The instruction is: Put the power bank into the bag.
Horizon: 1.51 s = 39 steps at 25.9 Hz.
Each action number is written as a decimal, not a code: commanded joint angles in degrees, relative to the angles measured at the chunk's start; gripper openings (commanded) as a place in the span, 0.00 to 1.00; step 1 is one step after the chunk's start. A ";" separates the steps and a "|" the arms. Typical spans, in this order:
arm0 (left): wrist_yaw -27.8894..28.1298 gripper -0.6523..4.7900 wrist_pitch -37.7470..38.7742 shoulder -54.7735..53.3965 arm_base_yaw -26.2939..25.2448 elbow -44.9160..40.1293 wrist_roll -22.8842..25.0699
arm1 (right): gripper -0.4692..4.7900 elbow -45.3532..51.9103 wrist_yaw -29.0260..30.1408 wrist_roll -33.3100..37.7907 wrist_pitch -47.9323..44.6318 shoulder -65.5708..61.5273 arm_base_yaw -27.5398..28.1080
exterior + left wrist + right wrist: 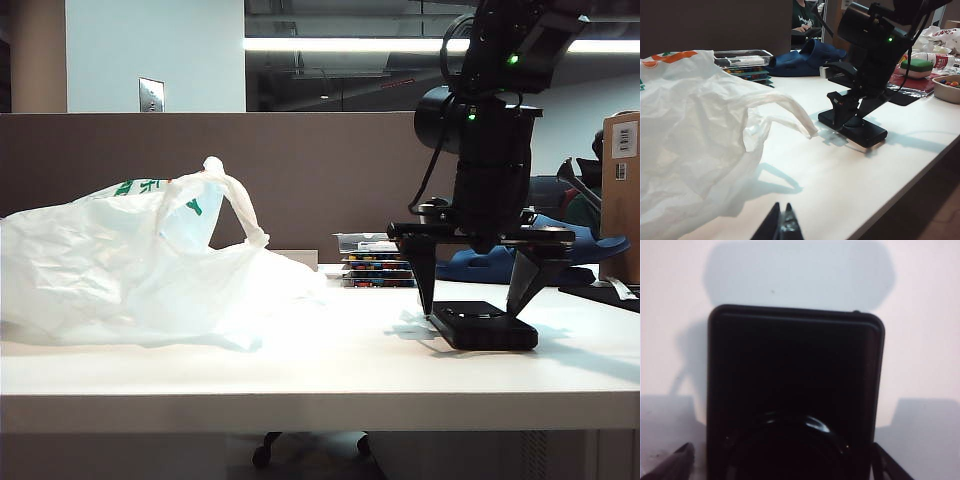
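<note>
right gripper (479, 305) spread, straddling power bank (484, 326) flat on table (300, 380) | left gripper (781, 227) pressed together, near table edge | bag (130, 265) well apart, slumped left

exterior: level with counter (300, 370) edge, side-on | left wrist: low, oblique, across bag (695, 135) toward power bank (860, 131) | right wrist: straight down, very close on power bank | shared: power bank

bag (110, 255) is thin crinkly plastic, translucent white and a bit shiny. power bank (795, 390) looks like smooth black plastic with a glossy ring on top. table (320, 375) is smooth matt white. Both grippers look like matt black plastic.
</note>
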<state>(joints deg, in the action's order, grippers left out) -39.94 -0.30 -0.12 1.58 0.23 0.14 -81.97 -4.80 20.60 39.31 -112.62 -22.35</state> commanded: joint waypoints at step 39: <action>0.09 0.22 -8.74 0.00 0.09 0.37 -0.20 | 0.58 -0.22 -0.26 3.56 3.98 -1.49 -0.15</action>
<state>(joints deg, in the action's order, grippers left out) -39.90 -5.41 -0.12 1.58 0.23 0.12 -82.52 -4.97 23.88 41.89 -113.65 -22.41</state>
